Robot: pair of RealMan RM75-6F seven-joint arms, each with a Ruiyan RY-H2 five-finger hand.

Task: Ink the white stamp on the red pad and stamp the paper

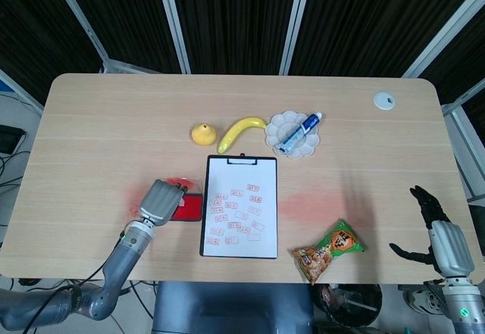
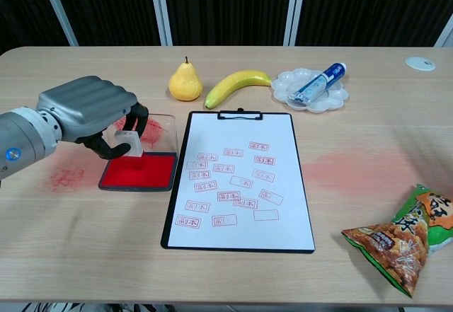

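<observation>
My left hand [image 2: 88, 111] [image 1: 161, 202] grips the white stamp [image 2: 131, 143] and holds it over the red pad [image 2: 139, 170] [image 1: 188, 207], near the pad's back edge; whether the stamp touches the ink I cannot tell. The pad's clear lid [image 2: 157, 129] stands open behind it. To the right lies the clipboard with the paper [image 2: 241, 177] [image 1: 241, 214], which bears several red stamp marks. My right hand [image 1: 439, 235] hangs open over the table's right front corner and shows only in the head view.
A pear [image 2: 185, 83], a banana [image 2: 236, 85] and a white palette dish [image 2: 289, 85] with a tube [image 2: 320, 81] lie behind the clipboard. A snack bag [image 2: 402, 235] lies front right. Red ink smears [image 2: 65, 178] mark the table left of the pad.
</observation>
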